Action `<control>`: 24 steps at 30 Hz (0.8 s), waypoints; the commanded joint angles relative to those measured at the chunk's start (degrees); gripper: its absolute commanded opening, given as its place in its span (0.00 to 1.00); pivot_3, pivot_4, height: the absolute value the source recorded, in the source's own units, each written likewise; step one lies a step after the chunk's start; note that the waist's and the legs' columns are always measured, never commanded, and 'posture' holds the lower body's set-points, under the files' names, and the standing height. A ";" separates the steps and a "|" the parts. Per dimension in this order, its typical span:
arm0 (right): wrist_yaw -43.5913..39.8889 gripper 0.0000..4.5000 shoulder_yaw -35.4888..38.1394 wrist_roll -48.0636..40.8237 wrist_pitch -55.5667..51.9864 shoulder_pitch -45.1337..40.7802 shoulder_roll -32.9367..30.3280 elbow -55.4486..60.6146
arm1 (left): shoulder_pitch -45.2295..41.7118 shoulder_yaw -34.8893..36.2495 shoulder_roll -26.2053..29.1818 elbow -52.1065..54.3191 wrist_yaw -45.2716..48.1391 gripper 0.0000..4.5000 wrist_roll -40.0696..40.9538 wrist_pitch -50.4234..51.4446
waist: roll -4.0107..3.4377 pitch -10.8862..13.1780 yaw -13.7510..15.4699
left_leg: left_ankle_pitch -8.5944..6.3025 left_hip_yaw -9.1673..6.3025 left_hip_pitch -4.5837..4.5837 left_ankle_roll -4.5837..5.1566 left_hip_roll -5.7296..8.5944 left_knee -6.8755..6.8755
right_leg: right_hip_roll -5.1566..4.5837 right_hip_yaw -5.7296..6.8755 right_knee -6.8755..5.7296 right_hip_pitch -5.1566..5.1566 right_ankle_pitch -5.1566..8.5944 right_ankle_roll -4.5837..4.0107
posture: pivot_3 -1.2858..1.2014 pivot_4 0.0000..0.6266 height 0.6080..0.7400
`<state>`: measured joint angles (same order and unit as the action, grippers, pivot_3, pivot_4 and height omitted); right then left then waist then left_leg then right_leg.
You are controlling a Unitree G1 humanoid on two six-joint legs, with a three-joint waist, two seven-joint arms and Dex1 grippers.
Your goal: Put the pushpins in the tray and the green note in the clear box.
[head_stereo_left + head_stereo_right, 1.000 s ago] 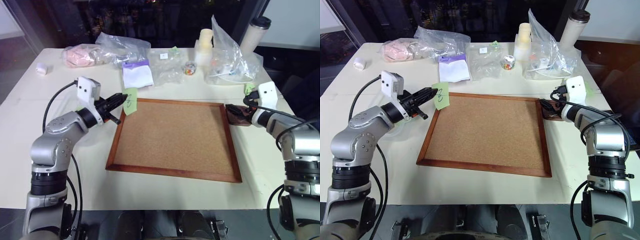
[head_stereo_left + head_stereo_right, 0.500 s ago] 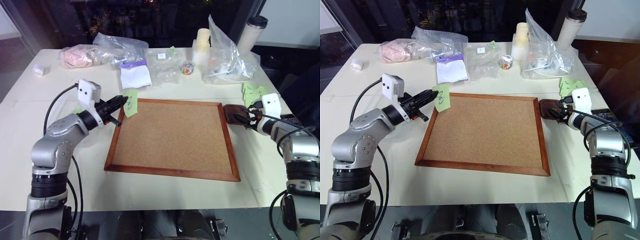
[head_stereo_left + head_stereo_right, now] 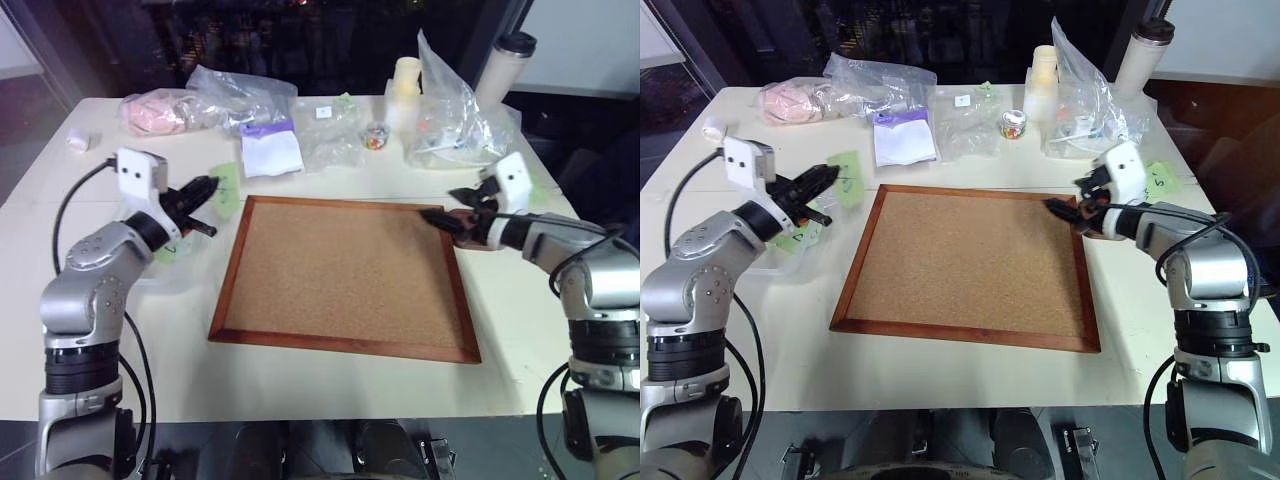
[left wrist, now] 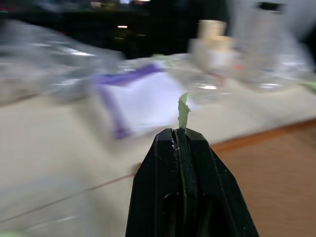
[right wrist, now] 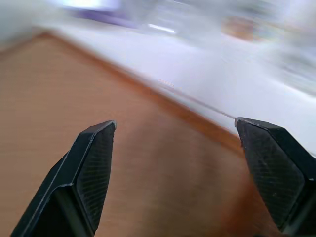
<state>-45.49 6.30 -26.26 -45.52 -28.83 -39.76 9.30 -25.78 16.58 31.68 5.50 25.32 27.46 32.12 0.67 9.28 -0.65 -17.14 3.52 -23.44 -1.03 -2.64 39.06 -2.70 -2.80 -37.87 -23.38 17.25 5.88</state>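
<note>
Beside the left edge of the cork board [image 3: 965, 262], the left gripper [image 3: 826, 175] is pinching the green note [image 3: 846, 164] by one edge between fully closed jaws, holding it in the air just short of the clear box [image 3: 790, 247] lying left of the board. Across the board, the right gripper [image 3: 1068, 203] is hovering over its right frame with jaws spread wide and nothing between them, close to the dark tray [image 3: 478, 229]; any pushpins are too small to make out. Because the grip is catching only the paper's margin, the note is likely to cling to a finger or drift outside the box on release.
</note>
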 commanded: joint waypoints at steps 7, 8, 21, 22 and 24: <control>-6.29 0.88 -5.26 -5.68 -1.36 1.67 -2.36 12.44 | -3.51 5.88 1.60 -8.81 -9.02 0.00 -5.52 -3.67 | 0.07 0.03 -0.02 | 0.00 -0.03 -0.01 0.00 0.02 0.05 | -0.06 0.04 0.00 0.03 0.00 0.00 | 0.52 0.24 1.00; -6.14 0.88 -5.39 -5.70 -1.22 1.66 -2.23 12.29 | -3.30 6.09 1.60 -9.47 -9.04 0.00 -5.35 -3.41 | 0.07 0.03 -0.04 | 0.00 -0.03 -0.01 0.00 0.02 0.05 | -0.05 0.05 -0.01 0.01 0.00 0.00 | 0.52 0.24 1.00; -5.20 0.90 -5.79 -2.33 2.37 3.51 -3.22 8.51 | -0.67 5.38 1.82 -1.99 -1.79 0.99 2.09 1.85 | 0.24 0.13 0.06 | 0.00 -0.02 -0.02 -0.01 0.00 0.06 | -0.09 0.05 -0.04 0.01 0.00 0.00 | 0.52 0.24 1.00; -5.34 0.90 -5.38 -2.22 2.62 3.86 -3.62 8.14 | -0.54 4.62 1.90 0.36 0.15 0.99 3.95 2.90 | 0.24 0.13 0.02 | 0.00 -0.01 -0.02 -0.01 0.01 0.06 | -0.10 0.05 -0.04 0.01 0.00 0.00 | 0.52 0.24 1.00; -5.45 0.90 -4.72 -2.20 2.86 4.11 -4.17 7.44 | -0.35 3.54 1.98 3.67 2.93 0.99 6.78 4.88 | 0.24 0.13 -0.03 | 0.00 -0.01 -0.02 -0.01 0.00 0.05 | -0.09 0.05 -0.04 0.01 0.00 0.00 | 0.52 0.24 1.00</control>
<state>-50.73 -0.37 -28.56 -43.81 -24.56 -43.22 16.23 -25.25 20.66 32.81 5.06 25.96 31.51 36.07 0.91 9.41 -0.68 -17.13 3.51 -23.45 -1.04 -2.64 39.11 -2.78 -2.75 -37.91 -23.37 17.25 5.88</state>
